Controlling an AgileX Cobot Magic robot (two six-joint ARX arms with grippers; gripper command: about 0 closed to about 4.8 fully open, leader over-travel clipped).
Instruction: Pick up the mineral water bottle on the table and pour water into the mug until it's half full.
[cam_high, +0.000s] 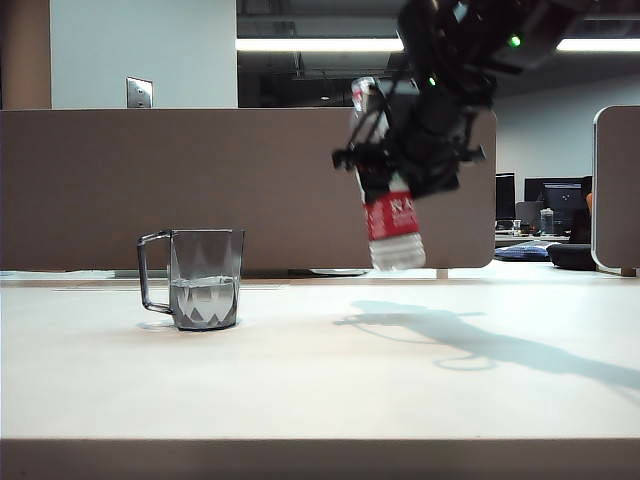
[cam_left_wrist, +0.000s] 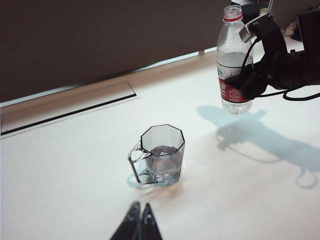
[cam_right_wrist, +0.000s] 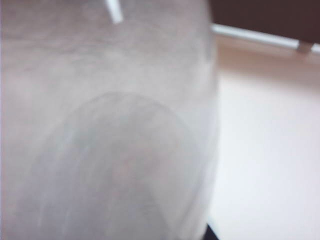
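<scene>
The mineral water bottle hangs in the air right of centre, well above the table. It is nearly upright, with its neck leaning slightly left. My right gripper is shut on its middle, just above the red label. The left wrist view shows the bottle partly filled, with the right gripper clamped across it. The bottle's clear wall fills most of the right wrist view and hides the jaws. The smoky mug stands on the table at the left, handle to the left, with water in its lower part. My left gripper is shut and empty, high above the table, well away from the mug.
A brown partition wall runs along the table's far edge. A long cable slot lies in the tabletop behind the mug. The arm's shadow falls on the table at the right.
</scene>
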